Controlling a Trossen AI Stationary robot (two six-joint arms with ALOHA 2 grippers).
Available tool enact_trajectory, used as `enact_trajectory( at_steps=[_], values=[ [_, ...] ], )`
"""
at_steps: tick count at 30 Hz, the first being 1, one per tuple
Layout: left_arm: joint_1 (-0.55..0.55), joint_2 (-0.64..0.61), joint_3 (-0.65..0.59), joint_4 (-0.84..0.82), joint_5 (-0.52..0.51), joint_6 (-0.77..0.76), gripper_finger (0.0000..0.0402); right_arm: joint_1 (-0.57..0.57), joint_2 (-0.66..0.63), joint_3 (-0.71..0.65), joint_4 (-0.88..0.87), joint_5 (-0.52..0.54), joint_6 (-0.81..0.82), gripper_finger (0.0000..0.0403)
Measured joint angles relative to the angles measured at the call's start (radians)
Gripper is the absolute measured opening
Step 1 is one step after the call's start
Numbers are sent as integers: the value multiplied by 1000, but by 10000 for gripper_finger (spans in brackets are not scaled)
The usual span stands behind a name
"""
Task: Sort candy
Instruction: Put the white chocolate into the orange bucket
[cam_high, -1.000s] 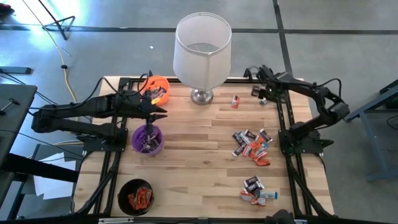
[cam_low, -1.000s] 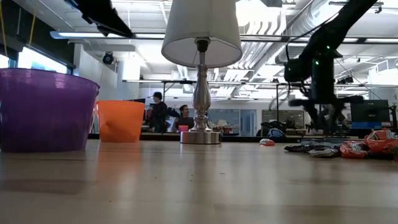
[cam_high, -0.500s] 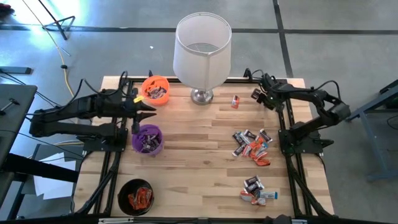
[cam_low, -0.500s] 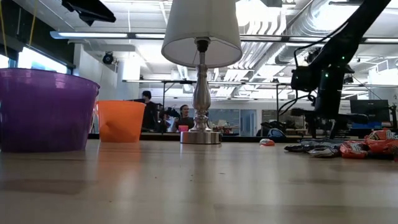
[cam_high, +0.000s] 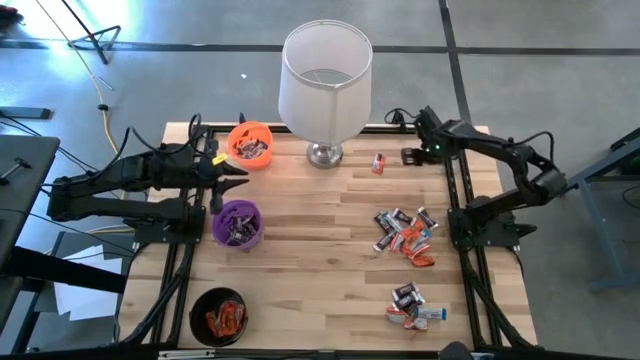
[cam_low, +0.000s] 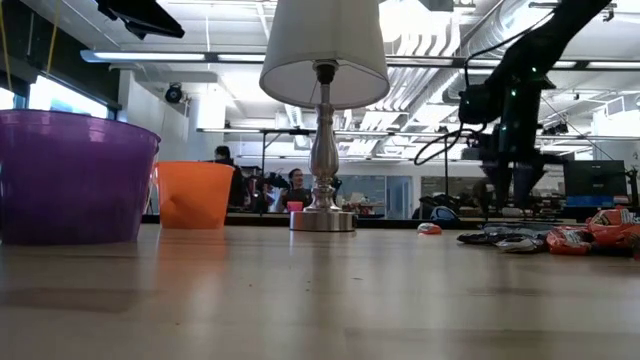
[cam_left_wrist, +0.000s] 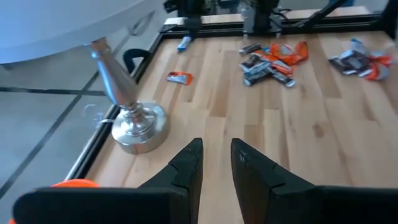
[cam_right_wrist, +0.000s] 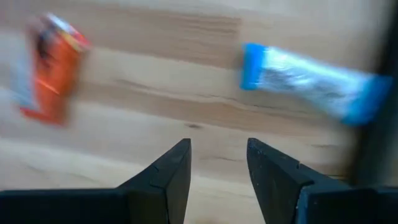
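Right wrist view: open, empty right end effector (cam_right_wrist: 217, 165) over blurred, seemingly silver-blue candy (cam_right_wrist: 311, 87).

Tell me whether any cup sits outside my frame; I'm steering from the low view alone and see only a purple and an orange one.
Observer: Yes, a black cup stands at the table's near left corner, holding orange-red candy.
Operator: Is the right gripper carrying anything?
Observer: No. The right gripper is open and empty, over bare wood near a silver-blue candy.
Operator: And the left?
Observer: The left gripper is open and empty, between the orange cup and the purple cup.
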Motion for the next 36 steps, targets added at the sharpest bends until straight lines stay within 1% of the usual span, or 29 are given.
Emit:
enact_trajectory(
  at_steps=[1, 5, 7, 11, 17, 20, 24, 28, 32, 36],
  values=[
    [0, 0, 0, 0, -9, -1, 70, 0, 0, 16, -44, 51, -63, 151],
    [0, 0, 0, 8, -30, -21, 70, 0, -1, 36, -96, 63, -234, 151],
    [0, 0, 0, 11, -30, -34, 70, 11, 1, 30, -112, 67, -281, 151],
    [0, 0, 0, 30, -31, -42, 70, 55, 8, 26, -160, 113, -353, 151],
    [0, 0, 0, 36, -34, -43, 70, 167, 8, 26, -156, 109, -484, 151],
    [0, 0, 0, 38, -44, -44, 70, 218, 8, 26, -145, 120, -526, 151],
    [0, 0, 0, 53, -60, -43, 70, 256, 8, 27, -152, 243, -521, 151],
    [0, 0, 0, 62, -60, -43, 70, 246, 8, 27, -148, 248, -513, 151],
    [0, 1, 0, 68, -60, -43, 70, 253, 12, 32, -116, 248, -578, 151],
    [0, 1, 0, 89, -60, -43, 70, 262, 71, 110, -137, 275, -629, 151]
  ],
)
